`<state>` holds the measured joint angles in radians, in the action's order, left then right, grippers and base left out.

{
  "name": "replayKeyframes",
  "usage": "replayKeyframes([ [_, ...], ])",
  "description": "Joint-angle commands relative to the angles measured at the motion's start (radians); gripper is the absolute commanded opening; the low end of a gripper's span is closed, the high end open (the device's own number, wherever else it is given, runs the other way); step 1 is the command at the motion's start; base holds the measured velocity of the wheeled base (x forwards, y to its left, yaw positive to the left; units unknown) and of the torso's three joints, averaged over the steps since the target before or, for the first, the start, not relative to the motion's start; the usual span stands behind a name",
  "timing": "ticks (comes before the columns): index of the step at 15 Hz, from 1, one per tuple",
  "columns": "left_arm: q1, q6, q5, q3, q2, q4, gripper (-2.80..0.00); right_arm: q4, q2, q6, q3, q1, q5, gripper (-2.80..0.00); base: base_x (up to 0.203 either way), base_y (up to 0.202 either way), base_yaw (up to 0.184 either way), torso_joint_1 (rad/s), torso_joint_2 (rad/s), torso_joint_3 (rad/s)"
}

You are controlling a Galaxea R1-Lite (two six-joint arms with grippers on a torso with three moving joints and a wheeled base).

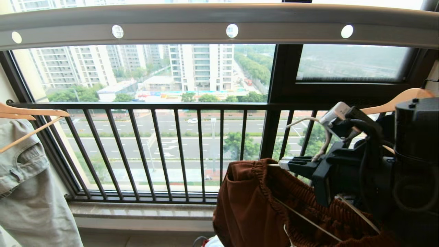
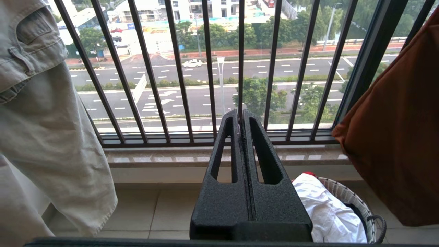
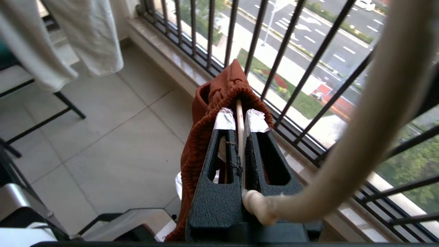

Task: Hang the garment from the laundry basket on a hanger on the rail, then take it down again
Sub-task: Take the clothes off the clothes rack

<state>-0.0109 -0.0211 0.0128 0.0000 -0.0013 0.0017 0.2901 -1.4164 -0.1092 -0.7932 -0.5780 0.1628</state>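
Below the rail [image 1: 219, 25], right claw [image 3: 241, 120] clamping hanger [image 3: 240, 127], shorts [image 1: 253, 206] cut off

Pale grey-green denim piece [image 1: 27, 192] is hanging off a wooden hanger [image 1: 31, 115] to my left, another wooden hanger [image 1: 398, 99] is showing on my right, and the black balcony railing [image 1: 164, 151] is standing ahead of me.

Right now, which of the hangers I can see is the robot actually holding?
The thin cream wire hanger carrying the rust-brown shorts, clamped in the right end effector. The thicker wooden hangers at the sides are untouched.
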Motion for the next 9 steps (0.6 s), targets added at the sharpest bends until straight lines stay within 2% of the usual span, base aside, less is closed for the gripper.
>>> replayKeyframes([
  [1, 0.000, 0.000, 0.000, 0.000, 0.001, 0.000, -2.80, 0.086, -0.172, -0.045, -0.005, 0.080, 0.131, -2.80, 0.000, 0.000, 0.000, 0.000, 0.00, 0.000],
  [5, 0.000, 0.000, 0.001, 0.000, 0.001, 0.000, -2.80, 0.295, -0.420, -0.096, -0.090, 0.119, 0.219, -2.80, 0.000, 0.000, 0.000, 0.000, 0.00, 0.000],
  [9, 0.000, 0.000, 0.000, 0.000, 0.001, 0.000, -2.80, 0.342, -0.447, -0.101, -0.116, 0.141, 0.236, -2.80, 0.000, 0.000, 0.000, 0.000, 0.00, 0.000],
])
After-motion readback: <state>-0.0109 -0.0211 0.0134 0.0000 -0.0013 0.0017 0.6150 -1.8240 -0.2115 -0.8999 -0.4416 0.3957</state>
